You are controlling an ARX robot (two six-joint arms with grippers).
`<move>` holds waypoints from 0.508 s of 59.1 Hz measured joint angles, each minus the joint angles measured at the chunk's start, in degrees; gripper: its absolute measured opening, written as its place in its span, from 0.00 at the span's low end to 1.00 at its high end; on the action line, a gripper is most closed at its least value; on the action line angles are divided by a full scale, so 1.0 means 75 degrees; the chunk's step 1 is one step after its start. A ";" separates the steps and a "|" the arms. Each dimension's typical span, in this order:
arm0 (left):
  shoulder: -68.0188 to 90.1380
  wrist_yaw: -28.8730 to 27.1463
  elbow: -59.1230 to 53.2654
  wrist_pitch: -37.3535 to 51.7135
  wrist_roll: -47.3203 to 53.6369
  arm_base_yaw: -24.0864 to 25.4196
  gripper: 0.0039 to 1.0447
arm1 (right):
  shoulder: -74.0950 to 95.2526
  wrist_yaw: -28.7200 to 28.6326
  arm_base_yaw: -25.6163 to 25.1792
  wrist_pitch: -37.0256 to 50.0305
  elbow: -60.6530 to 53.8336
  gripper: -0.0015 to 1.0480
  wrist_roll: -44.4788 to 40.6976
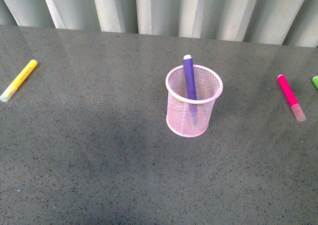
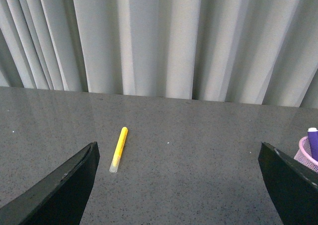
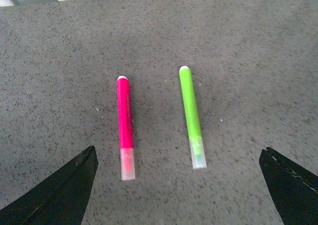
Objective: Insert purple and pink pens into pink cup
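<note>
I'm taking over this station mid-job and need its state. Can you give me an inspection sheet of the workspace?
Surface: dark grey speckled table.
Job's things: purple pen stands tilted inside the pink cup; pink pen lies flat on the table at the robot's right, outside the cup.
Clutter: yellow pen lies at the far left; green pen lies beside the pink pen, not touching it.
Grippers: left pincer open and empty, facing the yellow pen; right pincer open and empty, above the pink and green pens.
Cables: nothing seen.
Surroundings: pale pleated curtain behind the table.
</note>
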 joint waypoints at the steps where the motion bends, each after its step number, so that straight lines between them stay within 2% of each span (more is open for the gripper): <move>1: 0.0000 0.0000 0.0000 0.0000 0.0000 0.0000 0.94 | 0.0073 0.0020 0.0020 -0.0020 0.0067 0.93 0.0015; 30: 0.0000 0.0000 0.0000 0.0000 0.0000 0.0000 0.94 | 0.2090 0.0321 0.0525 -0.0638 0.1888 0.93 0.0102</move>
